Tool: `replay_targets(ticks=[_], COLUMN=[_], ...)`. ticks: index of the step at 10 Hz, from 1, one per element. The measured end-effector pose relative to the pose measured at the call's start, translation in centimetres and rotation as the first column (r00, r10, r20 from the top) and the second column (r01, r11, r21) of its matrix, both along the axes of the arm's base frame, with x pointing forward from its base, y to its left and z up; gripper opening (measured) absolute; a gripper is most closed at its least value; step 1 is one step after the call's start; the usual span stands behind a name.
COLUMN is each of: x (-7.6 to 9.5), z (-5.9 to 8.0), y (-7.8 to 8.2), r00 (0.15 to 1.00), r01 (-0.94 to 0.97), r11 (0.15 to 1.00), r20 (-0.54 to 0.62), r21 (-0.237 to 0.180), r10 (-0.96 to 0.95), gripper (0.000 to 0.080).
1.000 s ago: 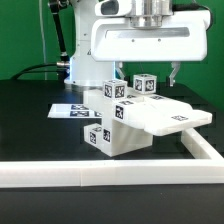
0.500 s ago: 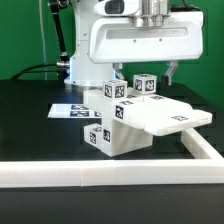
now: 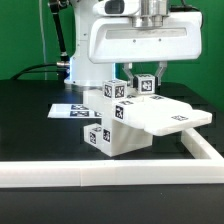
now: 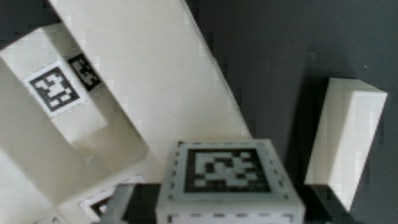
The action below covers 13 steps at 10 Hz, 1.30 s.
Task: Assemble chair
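The chair (image 3: 128, 128) is a partly joined stack of white tagged parts in the middle of the black table, with a wide slab (image 3: 165, 118) on top. A tagged white block (image 3: 146, 84) stands upright behind the slab. My gripper (image 3: 145, 76) is over it, with a dark finger pressed against each side of the block. In the wrist view the block's tagged top (image 4: 222, 168) sits between the fingers of my gripper (image 4: 222, 203). The slab (image 4: 151, 70) and another tagged part (image 4: 59, 88) lie beside it.
The long white L-shaped border rail (image 3: 100, 177) runs along the table's front and up the exterior view's right. The marker board (image 3: 68, 110) lies flat at the exterior view's left of the chair. A separate white bar (image 4: 349, 135) shows in the wrist view.
The fingers stood wide apart either side of the block. They have now moved inward and closed on it. The chair parts have not moved.
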State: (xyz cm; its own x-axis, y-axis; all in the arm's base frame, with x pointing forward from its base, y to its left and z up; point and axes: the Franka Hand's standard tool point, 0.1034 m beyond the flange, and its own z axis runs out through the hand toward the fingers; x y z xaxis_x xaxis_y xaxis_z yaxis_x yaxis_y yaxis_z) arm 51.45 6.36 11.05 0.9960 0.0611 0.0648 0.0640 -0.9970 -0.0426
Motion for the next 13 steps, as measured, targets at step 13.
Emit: replay_targets(ticks=[13], x=[0.06], z=[-0.15], y=[0.22], r00=[0.399], r01=[0.917], r11=[0.398], r20=[-0.081], r21=[0.030], r10=[-0.913], gripper=[0.0279])
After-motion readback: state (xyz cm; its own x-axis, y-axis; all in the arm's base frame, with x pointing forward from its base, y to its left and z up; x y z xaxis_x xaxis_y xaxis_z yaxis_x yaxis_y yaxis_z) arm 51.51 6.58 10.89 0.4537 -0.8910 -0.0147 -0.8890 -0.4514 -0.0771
